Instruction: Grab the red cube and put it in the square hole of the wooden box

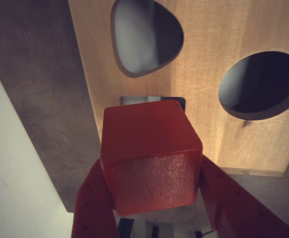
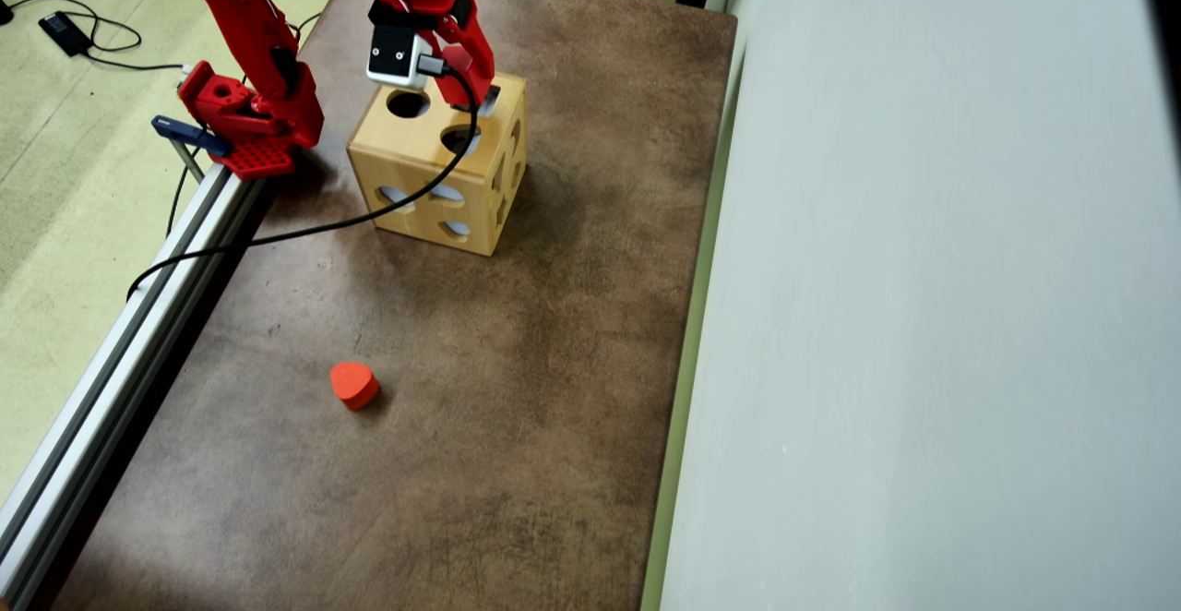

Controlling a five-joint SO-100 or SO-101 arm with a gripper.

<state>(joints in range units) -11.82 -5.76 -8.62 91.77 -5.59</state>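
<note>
In the wrist view the red cube fills the centre, pinched on both sides by my red gripper, which is shut on it. Right behind it lies the top face of the wooden box. The square hole shows only as a thin dark strip above the cube's far edge. In the overhead view my gripper hovers over the far right corner of the wooden box, by the square hole. The arm hides the cube there.
A rounded-triangle hole and a round hole share the box's top face. An orange-red rounded-triangle block lies on the brown mat nearer the camera. An aluminium rail runs along the left, a pale wall along the right.
</note>
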